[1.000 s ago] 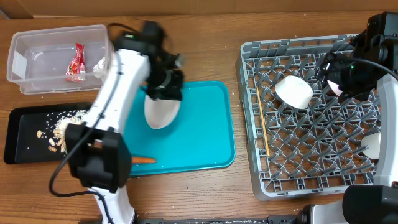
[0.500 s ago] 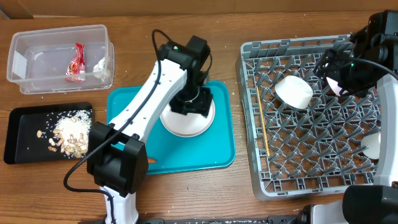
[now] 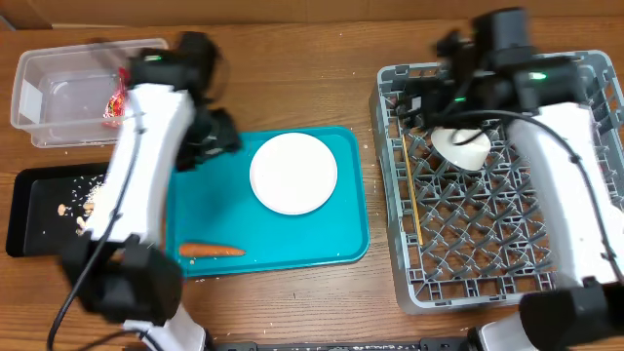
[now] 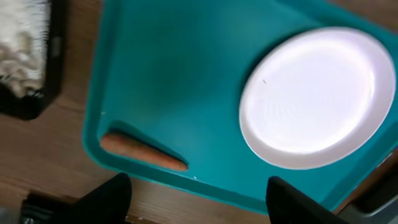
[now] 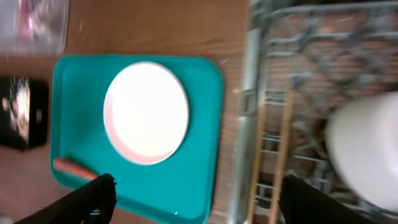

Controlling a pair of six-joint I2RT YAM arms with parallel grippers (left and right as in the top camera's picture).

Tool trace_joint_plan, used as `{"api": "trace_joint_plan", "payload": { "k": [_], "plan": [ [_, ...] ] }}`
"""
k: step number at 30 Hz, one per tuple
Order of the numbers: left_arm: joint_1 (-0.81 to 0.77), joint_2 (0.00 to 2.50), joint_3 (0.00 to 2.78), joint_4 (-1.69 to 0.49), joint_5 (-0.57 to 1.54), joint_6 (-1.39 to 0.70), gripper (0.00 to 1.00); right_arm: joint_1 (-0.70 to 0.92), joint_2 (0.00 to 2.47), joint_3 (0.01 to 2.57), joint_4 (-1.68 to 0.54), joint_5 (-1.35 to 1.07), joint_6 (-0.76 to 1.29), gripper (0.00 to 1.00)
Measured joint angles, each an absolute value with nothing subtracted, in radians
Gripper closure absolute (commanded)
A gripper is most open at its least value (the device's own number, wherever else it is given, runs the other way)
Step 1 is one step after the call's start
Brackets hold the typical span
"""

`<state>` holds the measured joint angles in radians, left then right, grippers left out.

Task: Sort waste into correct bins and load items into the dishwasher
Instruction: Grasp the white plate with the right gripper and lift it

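At the centre of the overhead view you see the round white plate (image 3: 293, 174). It lies flat on the teal serving tray (image 3: 341, 239), in the upper right part of it, and nothing touches it. Along the lower left edge of this tray lies the small orange carrot (image 3: 212, 251), alone and well apart from the plate.

To the left of the teal tray, at the left edge of the frame, is the black tray (image 3: 29, 219) with beige food scraps and rice (image 3: 90, 203) in it. Your left arm covers its right part. Above it, in the upper left corner, stands the clear tub (image 3: 54, 97). The red wrapper (image 3: 119, 99) shows inside at its right end, blurred.

On the right half of the frame is the grey dish rack (image 3: 487, 253). A white cup (image 3: 465, 149) rests among the pegs in its upper part, and the chopsticks (image 3: 409, 195) lie along its left wall.

Your left gripper (image 4: 198, 186) is raised over the upper left corner of the teal tray in the overhead view. Its fingers stand wide apart and hold nothing. Your right gripper (image 5: 199, 182) is over the upper left part of the rack, near the cup. Its fingers are also spread wide, with nothing between them.
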<state>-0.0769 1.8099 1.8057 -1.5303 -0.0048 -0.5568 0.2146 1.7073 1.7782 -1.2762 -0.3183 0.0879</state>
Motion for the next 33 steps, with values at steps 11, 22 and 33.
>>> {"api": "trace_joint_plan", "payload": {
  "k": [11,22,33],
  "plan": [
    [0.027,1.756,1.808,-1.541,-0.017,-0.598,0.12,0.419,2.009,1.778,-1.229,-0.295,0.083,0.24],
    [0.027,1.757,1.808,-1.525,-0.016,-0.601,0.06,0.487,2.243,1.778,-1.177,-0.282,0.080,0.46],
    [0.027,1.756,1.808,-1.522,-0.016,-0.601,0.04,0.532,2.285,1.781,-1.172,-0.257,0.114,0.96]
  ]
}}
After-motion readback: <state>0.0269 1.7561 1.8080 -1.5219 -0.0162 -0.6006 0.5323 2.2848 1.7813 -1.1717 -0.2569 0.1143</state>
